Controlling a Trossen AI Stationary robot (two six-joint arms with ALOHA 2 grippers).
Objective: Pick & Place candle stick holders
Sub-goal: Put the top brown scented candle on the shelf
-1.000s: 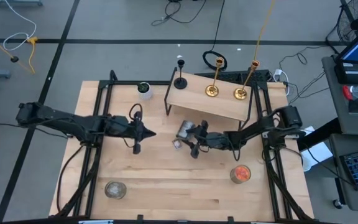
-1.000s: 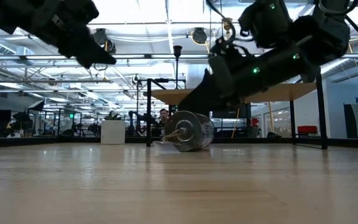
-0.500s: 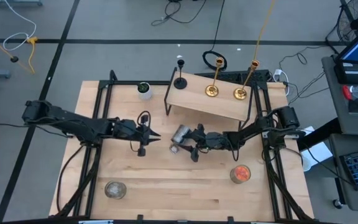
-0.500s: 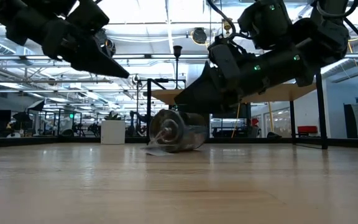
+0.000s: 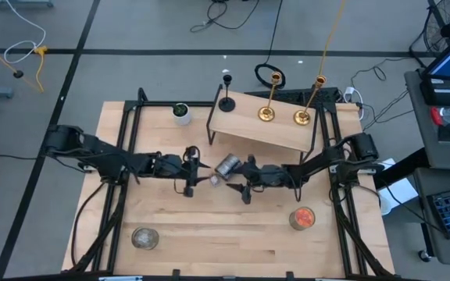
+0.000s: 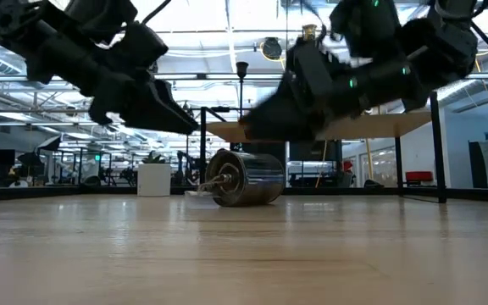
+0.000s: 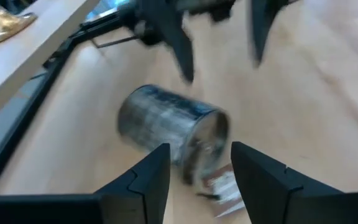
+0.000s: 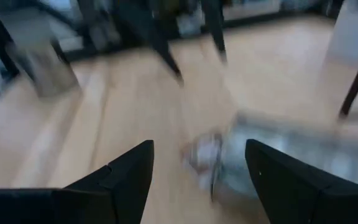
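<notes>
A silvery clear-glass candle stick holder lies on its side on the table's middle, with a small white tag by its end. My left gripper is open just left of it, the fingers level and pointing at it. My right gripper is open at its right side. A black stemmed holder and two brass holders stand on a raised shelf. Another silvery cup and an orange-red cup stand near the front edge.
A small white pot with a green plant stands on the table, left of the shelf. The shelf's black legs rise just behind the lying holder. Bare wood stretches between the two front cups.
My left gripper has travelled toward the table's right edge up to the lying holder, come lower, and opened from shut. The holder has rolled a little toward the table's left and lies on its side. My right gripper has stayed beside it, open.
</notes>
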